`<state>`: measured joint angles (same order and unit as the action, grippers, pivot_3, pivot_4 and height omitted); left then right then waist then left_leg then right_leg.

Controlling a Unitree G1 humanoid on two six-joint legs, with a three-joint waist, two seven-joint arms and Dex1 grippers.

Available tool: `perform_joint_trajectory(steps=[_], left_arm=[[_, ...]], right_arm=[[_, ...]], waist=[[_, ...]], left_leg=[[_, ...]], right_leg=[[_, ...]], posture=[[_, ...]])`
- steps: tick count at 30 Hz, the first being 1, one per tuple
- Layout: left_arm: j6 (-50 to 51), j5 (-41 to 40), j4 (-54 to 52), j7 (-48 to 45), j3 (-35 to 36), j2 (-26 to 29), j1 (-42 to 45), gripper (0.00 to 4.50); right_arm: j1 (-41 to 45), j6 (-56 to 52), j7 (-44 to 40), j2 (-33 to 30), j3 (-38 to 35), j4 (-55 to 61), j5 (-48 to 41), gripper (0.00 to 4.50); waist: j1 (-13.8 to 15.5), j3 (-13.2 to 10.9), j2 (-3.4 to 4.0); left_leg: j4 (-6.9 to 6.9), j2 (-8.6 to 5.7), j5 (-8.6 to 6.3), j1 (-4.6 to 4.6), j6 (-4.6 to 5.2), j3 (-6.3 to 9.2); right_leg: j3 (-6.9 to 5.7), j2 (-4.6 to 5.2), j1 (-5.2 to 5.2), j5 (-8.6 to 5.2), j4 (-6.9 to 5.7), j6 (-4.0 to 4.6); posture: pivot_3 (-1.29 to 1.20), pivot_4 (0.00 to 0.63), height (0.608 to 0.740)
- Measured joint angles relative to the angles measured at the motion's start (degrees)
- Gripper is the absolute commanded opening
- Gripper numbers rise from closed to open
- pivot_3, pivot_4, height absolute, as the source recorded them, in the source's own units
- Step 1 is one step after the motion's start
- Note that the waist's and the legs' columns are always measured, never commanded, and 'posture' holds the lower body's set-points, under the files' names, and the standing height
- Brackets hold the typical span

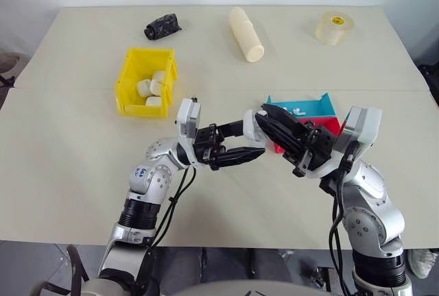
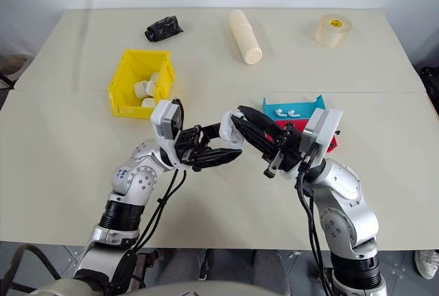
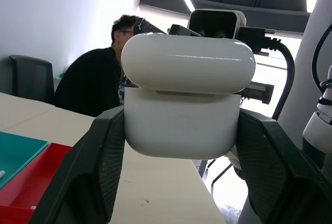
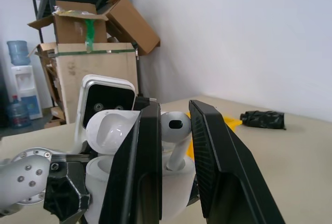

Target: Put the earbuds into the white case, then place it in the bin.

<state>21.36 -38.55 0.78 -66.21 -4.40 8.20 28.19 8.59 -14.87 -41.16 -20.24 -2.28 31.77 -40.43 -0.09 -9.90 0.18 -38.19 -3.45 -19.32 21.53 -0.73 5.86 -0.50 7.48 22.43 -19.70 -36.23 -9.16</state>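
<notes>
My left gripper (image 1: 257,138) is shut on the white case (image 3: 189,94) and holds it above the table's middle. The case's lid (image 4: 111,125) stands flipped open. My right gripper (image 4: 175,109) meets it from the right, shut on one earbud (image 4: 174,126) whose stem points down at the case's open base. I cannot tell whether the stem touches it. Two more earbuds (image 2: 291,112) lie in the shallow blue tray (image 1: 312,106). The yellow bin (image 1: 127,80) sits to the back left, with several white cases inside.
A red tray (image 1: 330,126) lies under the blue one's near edge. At the table's back are a black crumpled thing (image 1: 162,26), a cream cylinder (image 1: 245,33) and a tape roll (image 1: 334,27). A person (image 3: 98,79) sits to the right of the table.
</notes>
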Motion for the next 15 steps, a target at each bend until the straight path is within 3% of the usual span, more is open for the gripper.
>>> perform_joint_trajectory(steps=[13,15], left_arm=[[-0.22,0.35,-0.34,-1.61,-0.30,0.61,0.00,2.80],[-0.39,0.41,-0.34,-1.26,-0.19,0.57,0.00,2.80]], right_arm=[[0.77,-1.64,-0.05,-1.73,-0.53,-0.66,-3.65,4.48],[0.78,-2.03,-0.16,-1.91,-0.56,-0.66,-4.05,4.50]], waist=[[0.02,0.00,0.00],[0.01,0.00,0.00]], left_leg=[[0.00,0.00,0.00,0.00,0.00,0.00],[0.00,0.01,0.00,0.00,0.00,0.00]], right_leg=[[0.00,0.00,0.00,0.00,0.00,0.00],[0.00,0.00,0.00,0.00,0.00,0.00]], posture=[[0.00,0.150,0.740],[0.00,0.150,0.740]])
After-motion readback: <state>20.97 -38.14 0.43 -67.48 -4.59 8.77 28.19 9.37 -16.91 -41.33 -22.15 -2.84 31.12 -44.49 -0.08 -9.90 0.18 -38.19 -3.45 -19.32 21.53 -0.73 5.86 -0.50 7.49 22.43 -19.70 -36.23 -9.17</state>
